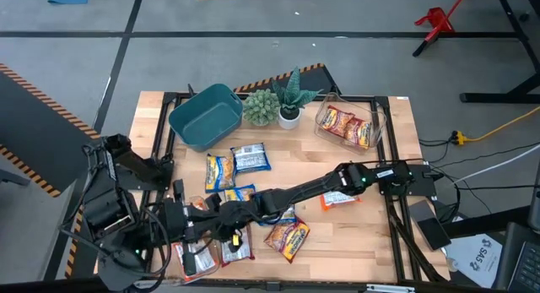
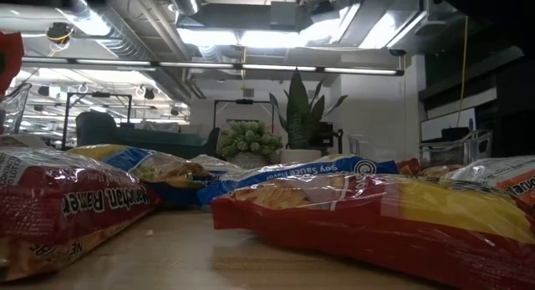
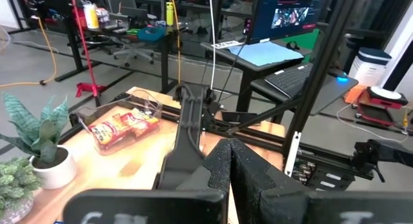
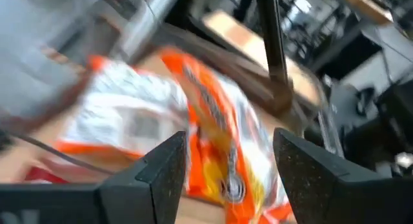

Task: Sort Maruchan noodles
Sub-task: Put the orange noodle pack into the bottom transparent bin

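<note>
Several Maruchan noodle packets lie flat on the wooden table (image 1: 371, 242): a yellow one (image 1: 219, 170), a blue-white one (image 1: 251, 158), an orange one (image 1: 337, 200) and a red-yellow one (image 1: 289, 236). My right gripper (image 1: 221, 219) reaches across to the near left part of the table. It is open (image 4: 229, 175), with a crumpled orange packet (image 4: 213, 114) showing between and beyond its fingers. My left gripper (image 3: 229, 169) is shut on nothing and raised at the near left, pointing toward the far right. The low view shows packets, such as a red one (image 2: 393, 215). My right gripper has its fingers (image 4: 161, 169) on either side of the orange packet's near end (image 4: 226, 179), slanting down from the table's right. The picture is blurred, and I cannot tell whether a finger touches the packet.
A teal bin (image 1: 207, 116) stands at the far left. A clear tub (image 1: 371, 128) at the far right holds a few packets (image 1: 346, 127). Two potted plants (image 1: 274, 105) stand between them. More packets (image 1: 215, 252) lie at the near left edge, under the arms.
</note>
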### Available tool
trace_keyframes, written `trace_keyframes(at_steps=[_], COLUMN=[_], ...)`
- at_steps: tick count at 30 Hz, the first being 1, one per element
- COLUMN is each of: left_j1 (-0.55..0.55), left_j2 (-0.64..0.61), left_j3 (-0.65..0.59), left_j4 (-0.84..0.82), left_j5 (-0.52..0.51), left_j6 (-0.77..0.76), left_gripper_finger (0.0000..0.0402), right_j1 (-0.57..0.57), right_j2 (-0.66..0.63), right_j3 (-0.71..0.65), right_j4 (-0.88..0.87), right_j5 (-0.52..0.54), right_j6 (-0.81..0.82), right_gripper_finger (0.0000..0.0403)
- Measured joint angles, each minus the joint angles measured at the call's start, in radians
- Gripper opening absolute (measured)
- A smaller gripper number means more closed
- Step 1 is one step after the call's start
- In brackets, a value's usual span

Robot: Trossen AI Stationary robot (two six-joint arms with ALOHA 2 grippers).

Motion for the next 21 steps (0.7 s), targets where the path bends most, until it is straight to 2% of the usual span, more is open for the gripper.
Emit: trace_keyframes(at_steps=[2,9,13,19,21], left_j1=[0.000,0.007,0.016,0.016,0.016], left_j2=[0.003,0.022,0.038,0.042,0.042], left_j3=[0.000,-0.001,-0.002,-0.002,-0.002], left_j4=[0.001,-0.003,-0.006,-0.006,-0.006], left_j5=[-0.001,-0.024,-0.024,-0.023,-0.023], left_j6=[-0.001,-0.001,-0.001,-0.022,-0.023], left_gripper_finger=[0.0000,0.0000,0.0000,0.0000,0.0000], right_j1=[0.000,0.007,0.010,0.008,0.009], right_j2=[0.024,0.059,0.059,0.058,0.053], right_j3=[-0.001,-0.001,0.001,0.029,0.028], right_j4=[0.014,0.072,0.071,0.026,0.008], right_j5=[0.067,0.153,0.222,0.226,0.214], right_j6=[0.006,0.031,0.041,0.043,0.046], right_gripper_finger=[0.0216,0.0205,0.0149,0.0023,0.0011])
